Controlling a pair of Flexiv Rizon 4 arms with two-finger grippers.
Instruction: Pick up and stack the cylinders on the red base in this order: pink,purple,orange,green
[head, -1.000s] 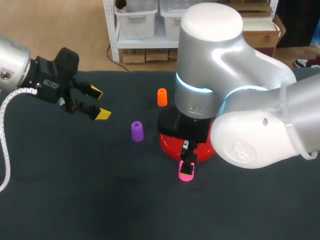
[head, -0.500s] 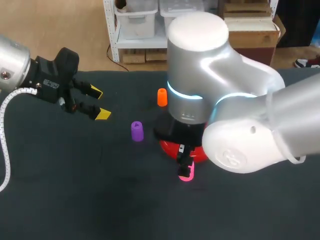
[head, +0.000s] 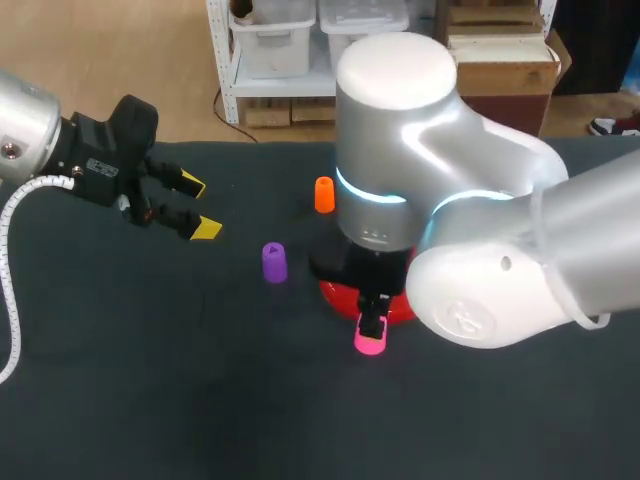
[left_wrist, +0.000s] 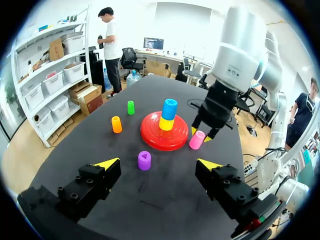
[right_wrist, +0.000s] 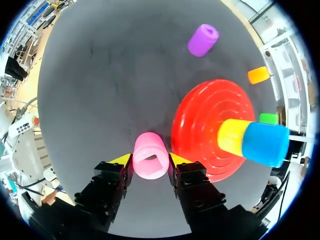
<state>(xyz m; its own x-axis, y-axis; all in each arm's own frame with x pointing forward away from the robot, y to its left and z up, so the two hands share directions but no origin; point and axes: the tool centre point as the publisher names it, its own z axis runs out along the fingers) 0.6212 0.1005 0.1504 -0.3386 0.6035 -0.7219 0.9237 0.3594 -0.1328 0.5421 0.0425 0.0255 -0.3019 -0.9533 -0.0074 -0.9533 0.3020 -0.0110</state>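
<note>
The pink cylinder (right_wrist: 150, 156) stands on the table just in front of the red base (right_wrist: 200, 120). My right gripper (right_wrist: 150, 160) is down over it, and both yellow tips press its sides; it is shut on it. A yellow cylinder (right_wrist: 232, 136) with a blue one (right_wrist: 265, 144) on top sits on the base's post. The purple cylinder (head: 274, 261) stands left of the base, the orange one (head: 324, 194) behind it. The green one (left_wrist: 130, 107) shows only in the wrist views. My left gripper (head: 190, 205) hangs open at the far left, holding nothing.
My right arm's bulky body (head: 440, 200) looms over the base (head: 335, 292) and hides most of it in the head view. Bare dark tabletop (head: 150, 380) stretches across the front and left.
My right gripper's fingers have come together onto the pink cylinder, and the right arm has shifted slightly left. The left arm has stayed where it was.
</note>
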